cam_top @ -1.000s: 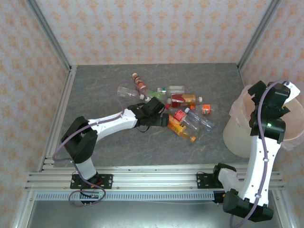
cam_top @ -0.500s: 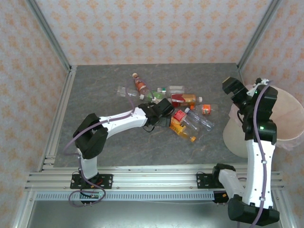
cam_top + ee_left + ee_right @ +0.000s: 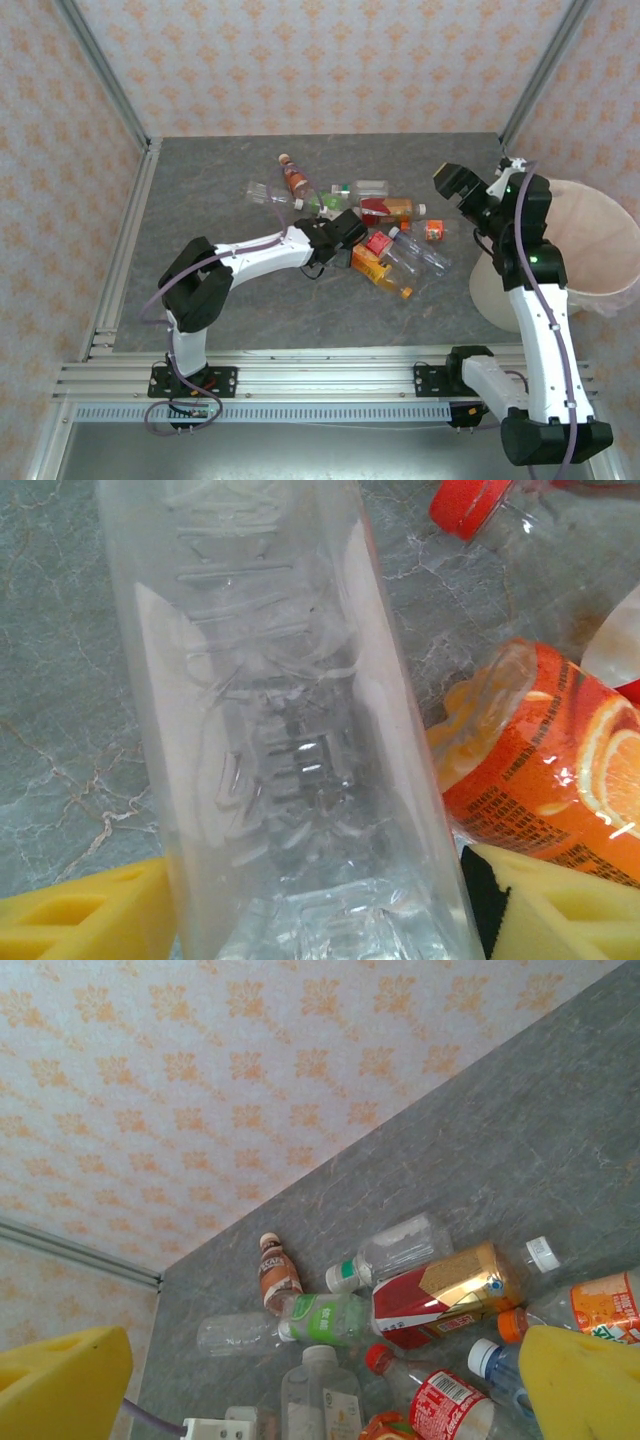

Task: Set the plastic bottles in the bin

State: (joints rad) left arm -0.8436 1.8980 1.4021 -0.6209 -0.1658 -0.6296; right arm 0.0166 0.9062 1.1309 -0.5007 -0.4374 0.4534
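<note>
- Left wrist view: a clear bottle (image 3: 290, 730) lies right between the yellow fingers (image 3: 90, 920) of the left gripper (image 3: 320, 915).
- The jaws stand one on each side of it, close up to its walls. I cannot tell if they squeeze it or only touch it.
- The clear bottle has no label that I can see. Its wall has ribs and is crinkled in the middle. It lies on the grey table (image 3: 60, 680).
- Just beside it, on the right, lies an orange bottle (image 3: 545, 770). It has orange slices on its label and its end is dented. A red cap (image 3: 470, 502) peeks in at the top.
- From the top camera, the left gripper (image 3: 345, 232) is at the left edge of the pile (image 3: 400, 255) of bottles in the middle of the table.
- The right gripper (image 3: 462, 190) hangs in the air between the pile and the bin (image 3: 490, 290). Its jaws are wide apart and hold nothing.
- From the right wrist, the bottles lie far below the right gripper (image 3: 320, 1390). I can see a small brown bottle (image 3: 275, 1270), a green one (image 3: 320, 1318) and a red and gold one (image 3: 440, 1295).
- The bin stands at the right side of the table, well apart from the left gripper. It is big, round and pale, with a pinkish bag inside.
</note>
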